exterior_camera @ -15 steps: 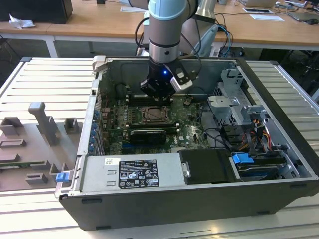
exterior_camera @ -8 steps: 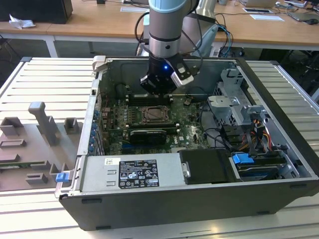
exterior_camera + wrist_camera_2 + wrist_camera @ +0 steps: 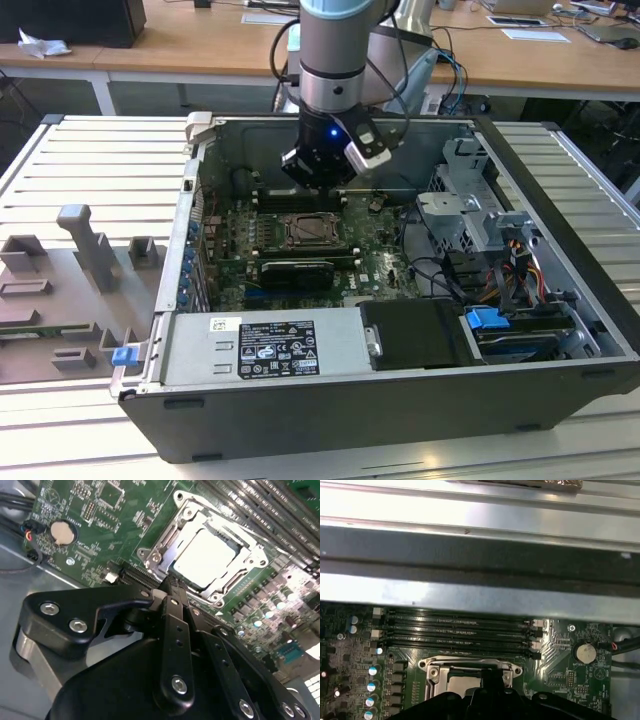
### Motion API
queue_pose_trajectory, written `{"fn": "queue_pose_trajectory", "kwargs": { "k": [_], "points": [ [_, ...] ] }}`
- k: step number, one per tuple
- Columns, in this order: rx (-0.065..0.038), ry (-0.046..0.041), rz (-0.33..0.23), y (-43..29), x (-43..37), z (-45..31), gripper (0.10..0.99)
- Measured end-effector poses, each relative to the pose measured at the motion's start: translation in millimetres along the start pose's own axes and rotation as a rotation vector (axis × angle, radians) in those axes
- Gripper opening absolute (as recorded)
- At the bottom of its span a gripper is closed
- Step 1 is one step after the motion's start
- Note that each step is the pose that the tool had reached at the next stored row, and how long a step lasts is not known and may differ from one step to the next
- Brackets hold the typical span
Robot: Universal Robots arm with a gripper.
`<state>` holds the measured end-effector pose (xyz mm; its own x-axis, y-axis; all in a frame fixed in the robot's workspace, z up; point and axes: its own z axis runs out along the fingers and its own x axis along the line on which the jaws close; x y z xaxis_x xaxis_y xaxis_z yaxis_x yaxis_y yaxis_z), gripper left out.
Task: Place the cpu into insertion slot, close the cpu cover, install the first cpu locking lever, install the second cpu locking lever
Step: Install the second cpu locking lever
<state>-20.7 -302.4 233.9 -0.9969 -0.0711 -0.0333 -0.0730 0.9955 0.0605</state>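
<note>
The cpu (image 3: 205, 560) lies flat in the insertion slot (image 3: 303, 232), its pale metal top showing through the window of the cpu cover (image 3: 167, 539). The grey cover frame lies down around the chip. In the exterior view my gripper (image 3: 318, 180) hangs over the green board just behind the slot. In the second wrist view the gripper (image 3: 169, 582) is shut with nothing in it, its tip close to the edge of the cover. In the first wrist view the slot (image 3: 470, 677) sits just beyond the dark gripper (image 3: 492, 680).
Long black memory slots (image 3: 457, 630) run beside the socket, near the case wall (image 3: 470, 555). A coin battery (image 3: 62, 532) sits on the board. A power supply (image 3: 265, 345), drive cage (image 3: 470, 200) and cables crowd the case. Grey fixtures (image 3: 80, 260) stand on the exterior view's left.
</note>
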Motion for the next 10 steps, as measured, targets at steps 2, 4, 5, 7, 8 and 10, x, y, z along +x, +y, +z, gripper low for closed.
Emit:
{"fn": "queue_pose_trajectory", "kwargs": {
  "k": [2, 4, 5, 7, 8, 10],
  "points": [
    [0.0, 0.0, 0.0, -6.3, 0.5, -0.3, 0.106],
    [0.0, 0.0001, 0.0, -12.0, 0.9, -0.7, 0.106],
    [0.0, 0.0, 0.0, -13.8, 1.0, -0.8, 0.106],
    [0.0, 0.0001, 0.0, -15.1, 1.1, -2.0, 0.106],
    [0.0, 0.0001, 0.0, -15.4, 1.1, -3.1, 0.106],
    [0.0, 0.0, 0.0, -15.5, 1.1, -5.3, 0.106]
  ]
}}
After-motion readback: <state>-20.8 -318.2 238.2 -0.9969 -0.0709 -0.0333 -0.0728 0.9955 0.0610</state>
